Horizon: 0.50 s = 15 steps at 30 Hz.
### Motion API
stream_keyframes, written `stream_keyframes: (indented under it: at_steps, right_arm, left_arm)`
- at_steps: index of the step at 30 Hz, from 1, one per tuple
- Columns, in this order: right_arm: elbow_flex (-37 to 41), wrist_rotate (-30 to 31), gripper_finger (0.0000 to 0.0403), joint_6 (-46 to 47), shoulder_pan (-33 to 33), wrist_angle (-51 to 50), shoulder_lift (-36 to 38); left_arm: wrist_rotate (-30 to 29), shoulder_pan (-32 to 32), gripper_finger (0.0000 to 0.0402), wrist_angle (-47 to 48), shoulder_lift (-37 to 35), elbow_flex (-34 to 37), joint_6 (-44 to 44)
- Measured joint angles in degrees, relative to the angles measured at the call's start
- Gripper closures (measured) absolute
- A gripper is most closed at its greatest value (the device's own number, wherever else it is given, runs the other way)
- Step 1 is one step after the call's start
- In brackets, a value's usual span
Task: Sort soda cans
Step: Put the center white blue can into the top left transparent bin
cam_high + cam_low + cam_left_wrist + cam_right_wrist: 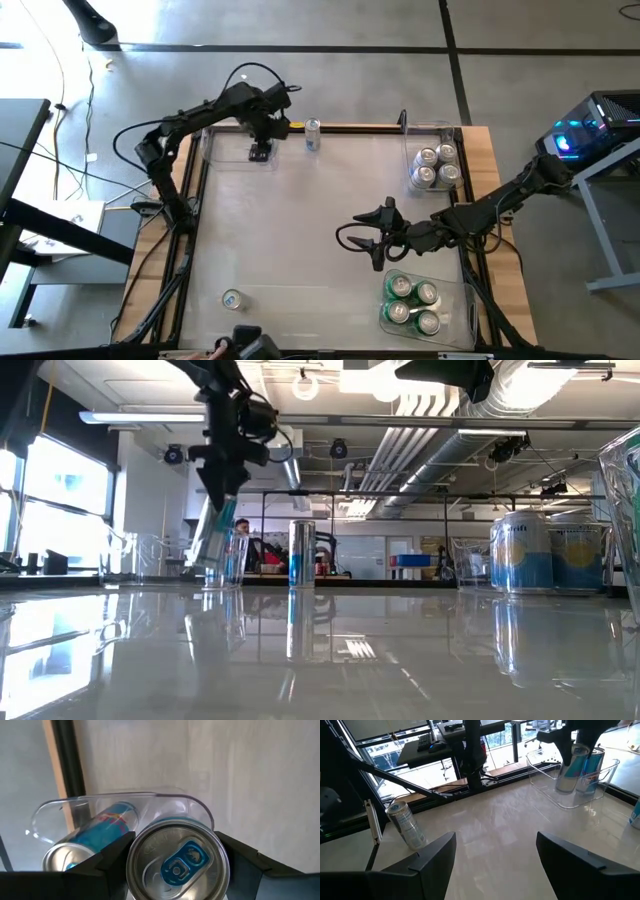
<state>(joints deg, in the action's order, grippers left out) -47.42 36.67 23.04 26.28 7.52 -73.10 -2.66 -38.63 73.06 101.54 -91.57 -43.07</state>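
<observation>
My left gripper [260,152] hangs over the clear bin [225,150] at the table's far left, shut on a soda can [177,862] with a silver top and a blue tab. A blue can [102,827] stands upright in that bin beside it. Another blue can [313,135] stands on its base just right of the bin. A silver can [232,299] stands near the front left. My right gripper [372,238] hovers open over the table's middle right, with nothing between its fingers [432,857]. My left gripper pinches the can between its two fingers, which lie on opposite sides of the can's upper wall [131,857] just under the rim. The fingers [107,862] come from above and point down. The can hangs slightly tilted [210,540], its lower end inside the bin. Whether it rests on the bin's floor I cannot tell.
A clear bin [455,150] at the far right holds several silver-white cans [435,165]. Another bin [465,300] at the near right holds several green cans [410,300]. Bare tabletop lies between the bins. Black rails frame the table.
</observation>
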Motion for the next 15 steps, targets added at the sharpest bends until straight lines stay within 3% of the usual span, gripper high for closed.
stream_keyframes:
  at_steps: [7,15]
  right_arm:
    - [0.0,0.0,0.0130,0.0,0.0,0.0,0.0]
    - [0.0,0.0,0.0130,0.6,0.0,0.0,0.0]
  left_arm:
    - [0.3,-1.0,0.0178,-1.0,1.9,0.0,-0.2]
    - [4.5,-5.0,0.0176,-2.4,1.7,0.0,3.3]
